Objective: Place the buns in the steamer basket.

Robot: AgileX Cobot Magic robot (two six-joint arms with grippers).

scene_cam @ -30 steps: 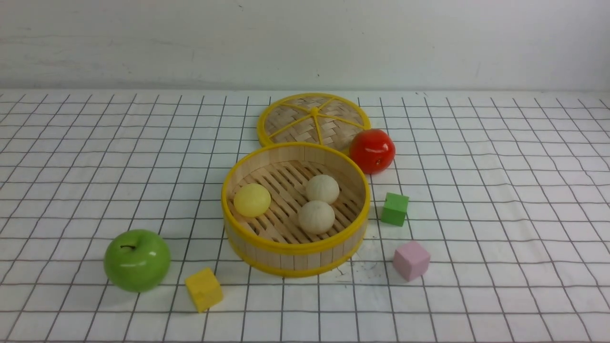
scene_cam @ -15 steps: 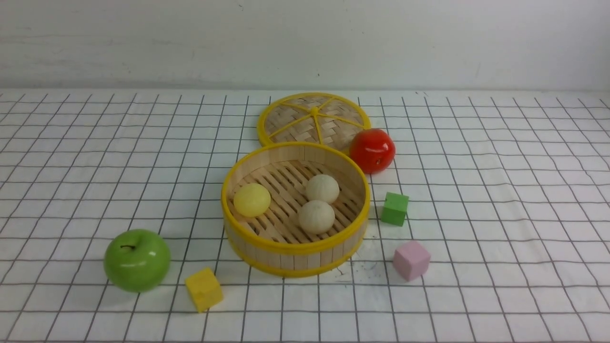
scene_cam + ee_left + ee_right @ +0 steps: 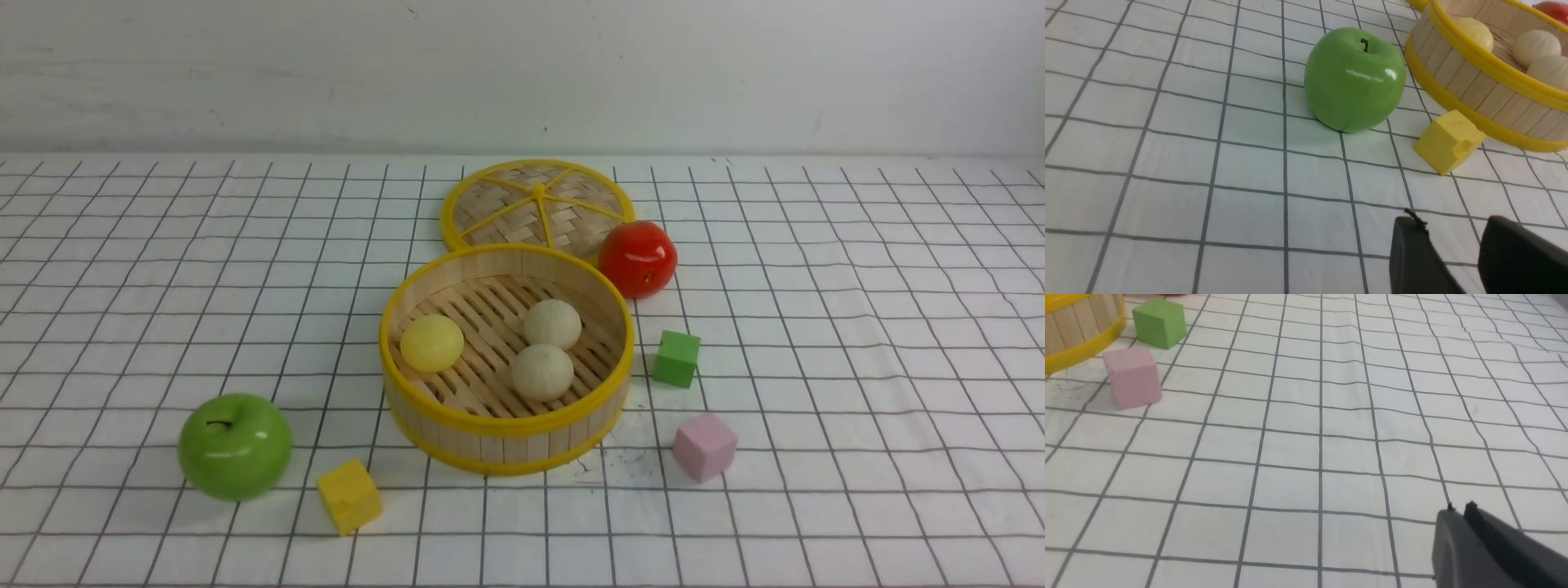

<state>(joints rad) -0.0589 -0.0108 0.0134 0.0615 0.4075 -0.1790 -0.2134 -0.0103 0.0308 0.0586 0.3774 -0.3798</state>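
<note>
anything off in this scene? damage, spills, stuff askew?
Minor only: the yellow cube has a chipped corner, and faint dark specks mark the cloth between the steamer basket and the pink cube. All buns sit inside.

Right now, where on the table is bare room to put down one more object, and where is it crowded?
Bare cloth lies left of the green apple and right of the pink cube and green cube. It is crowded around the steamer basket: the yellow cube in front, the woven lid and red apple behind.
</note>
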